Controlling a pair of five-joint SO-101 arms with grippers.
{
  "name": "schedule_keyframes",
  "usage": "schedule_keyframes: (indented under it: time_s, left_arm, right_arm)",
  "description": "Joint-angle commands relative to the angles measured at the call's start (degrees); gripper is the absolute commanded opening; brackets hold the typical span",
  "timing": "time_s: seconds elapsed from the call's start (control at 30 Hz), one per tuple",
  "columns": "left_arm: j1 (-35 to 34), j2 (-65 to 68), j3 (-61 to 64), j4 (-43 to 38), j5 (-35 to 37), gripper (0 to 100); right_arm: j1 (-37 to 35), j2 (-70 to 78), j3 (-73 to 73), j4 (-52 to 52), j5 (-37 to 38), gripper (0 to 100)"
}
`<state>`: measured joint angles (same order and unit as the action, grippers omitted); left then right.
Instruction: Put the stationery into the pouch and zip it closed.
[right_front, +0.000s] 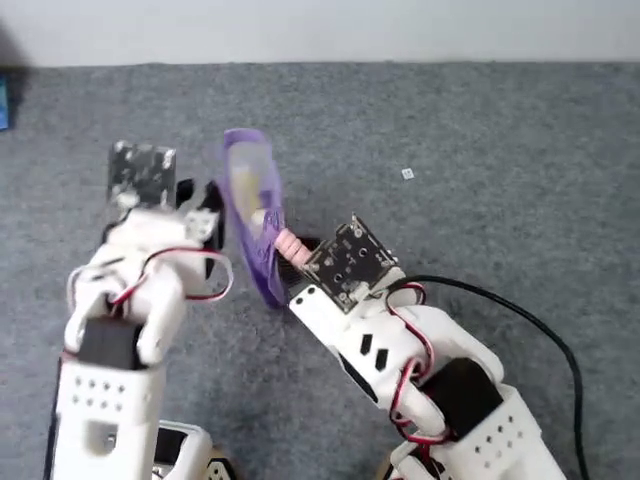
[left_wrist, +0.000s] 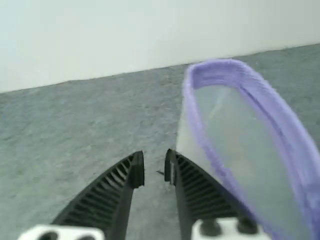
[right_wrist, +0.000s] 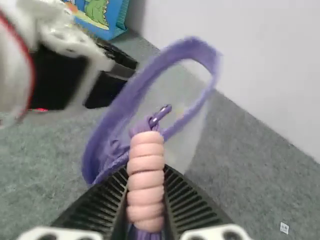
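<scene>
A translucent pouch with a purple zip edge hangs in the air between the two arms, its mouth gaping. A pale yellowish item shows through its wall. My right gripper is shut on a pink ribbed pull at the pouch's near end, beside the purple zip tab. The pouch's purple rim arcs up beyond the fingers. My left gripper is slightly open with nothing between its fingers, well above the carpet. The pouch rises just beside one of its fingers; contact cannot be told.
Grey carpet covers the floor up to a white wall. A small white scrap lies to the right. A black cable trails from the right arm. A blue printed box stands by the wall on the left.
</scene>
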<state>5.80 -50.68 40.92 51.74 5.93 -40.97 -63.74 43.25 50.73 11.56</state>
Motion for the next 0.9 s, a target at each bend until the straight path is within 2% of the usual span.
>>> schedule_keyframes:
  time_s: [0.0, 0.2, 0.47, 0.67, 0.87]
  left_arm:
    - [3.87, 6.07, -6.99, -1.85, 1.41, 9]
    - [5.45, 9.32, -12.44, 0.62, 1.32, 9]
    - [-2.11, 9.32, -18.77, 7.12, 1.14, 9]
    - [-2.73, 9.32, -24.92, 18.46, -3.6, 10]
    - [-2.73, 9.32, -33.27, 34.55, -3.87, 25]
  right_arm:
    - [-0.22, -1.36, -1.41, 0.4, -0.53, 0.8]
    - [3.82, -1.01, -0.09, -0.22, -0.35, 0.8]
    - [8.57, -1.01, 3.87, -5.23, -0.18, 0.8]
    - [9.19, -0.92, 6.33, -8.75, -0.18, 0.8]
    - [9.19, -0.92, 6.59, -9.1, -0.44, 0.8]
